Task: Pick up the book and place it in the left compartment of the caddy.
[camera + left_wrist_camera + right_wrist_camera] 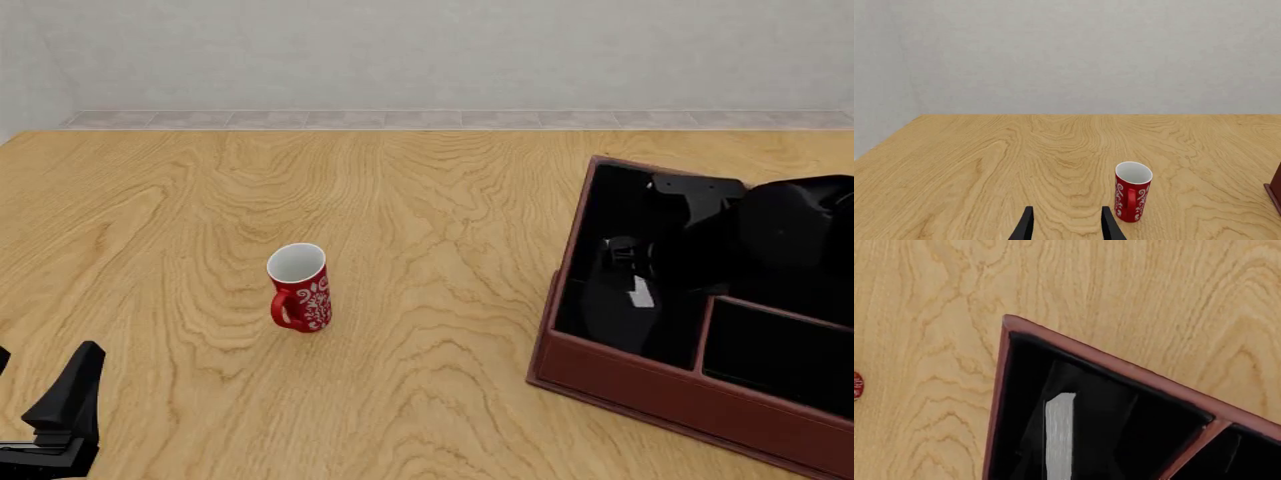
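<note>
The black book, its white page edge [1059,435] showing, stands inside the left compartment [1017,405] of the reddish-brown caddy [1107,362]. In the front view the book [642,291] is a dark shape in that tall compartment [617,200] of the caddy [667,395]. My right gripper [627,262] reaches down into the compartment at the book. Its black fingers merge with the black lining, so I cannot tell their state. My left gripper [1067,227] is open and empty, low over the table at the front left [43,385].
A red mug with white swirls [299,288] stands upright on the wooden table left of the caddy; it also shows in the left wrist view [1132,191]. The caddy's right side is split by a divider [774,310]. A grey wall backs the table.
</note>
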Controlling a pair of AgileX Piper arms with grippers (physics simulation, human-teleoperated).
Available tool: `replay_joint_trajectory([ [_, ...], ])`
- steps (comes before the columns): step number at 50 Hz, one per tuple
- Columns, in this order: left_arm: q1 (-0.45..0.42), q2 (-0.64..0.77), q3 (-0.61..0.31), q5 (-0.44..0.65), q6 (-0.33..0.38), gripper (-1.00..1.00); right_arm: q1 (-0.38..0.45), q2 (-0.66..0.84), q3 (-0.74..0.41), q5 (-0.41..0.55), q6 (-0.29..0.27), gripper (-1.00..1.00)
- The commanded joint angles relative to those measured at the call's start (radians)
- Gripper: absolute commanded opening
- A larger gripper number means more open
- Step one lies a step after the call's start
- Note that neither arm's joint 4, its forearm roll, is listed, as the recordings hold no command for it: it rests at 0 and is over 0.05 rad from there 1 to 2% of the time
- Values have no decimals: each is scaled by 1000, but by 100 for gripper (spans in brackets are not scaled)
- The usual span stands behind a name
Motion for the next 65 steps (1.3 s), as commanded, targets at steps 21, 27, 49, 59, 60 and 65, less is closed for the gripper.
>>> replay_joint_trajectory([
  [21, 0, 0, 0, 0, 0, 100, 13, -34, -19, 38, 7, 100],
  [27, 0, 0, 0, 0, 0, 100, 12, -54, -41, 65, 0, 100],
  [49, 0, 0, 0, 0, 0, 100, 17, -137, -111, 160, -23, 100],
  [59, 0, 0, 0, 0, 0, 100, 22, -180, -136, 201, -33, 100],
  [60, 0, 0, 0, 0, 0, 100, 23, -183, -139, 204, -34, 100],
  [65, 0, 0, 0, 0, 0, 100, 30, -201, -148, 221, -30, 100],
])
